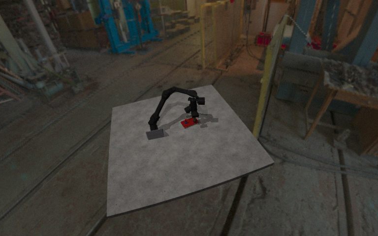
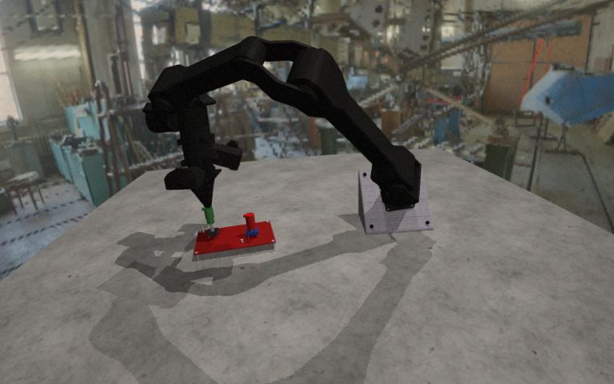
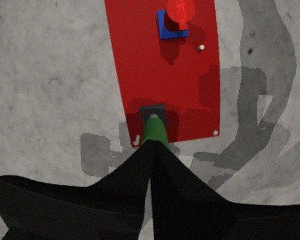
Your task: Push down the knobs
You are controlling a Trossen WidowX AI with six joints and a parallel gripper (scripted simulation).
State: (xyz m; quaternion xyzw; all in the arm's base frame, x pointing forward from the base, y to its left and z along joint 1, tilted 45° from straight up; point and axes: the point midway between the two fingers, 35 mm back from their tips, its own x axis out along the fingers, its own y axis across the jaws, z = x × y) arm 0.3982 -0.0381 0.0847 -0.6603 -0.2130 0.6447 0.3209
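Gripper (image 1: 195,116) (image 2: 209,205) (image 3: 152,146), fingers pressed together, sits at top of green knob (image 1: 195,119) (image 2: 209,215) (image 3: 155,132); shaft shows below knob, so next push goes straight down.

At left of centre, a green knob (image 2: 209,216) is met from above by the closed gripper (image 2: 209,205); a pale shaft (image 2: 212,227) is left exposed beneath it, above the red board (image 2: 237,241).

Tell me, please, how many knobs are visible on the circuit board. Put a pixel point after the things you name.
2. The green knob (image 2: 209,216) (image 3: 155,132) is under the closed gripper's (image 2: 209,204) (image 3: 154,144) tips, above the dark potentiometer (image 2: 212,232) (image 3: 146,110); the red knob (image 2: 249,222) (image 3: 180,10) is above the blue potentiometer (image 2: 252,232) (image 3: 164,31).
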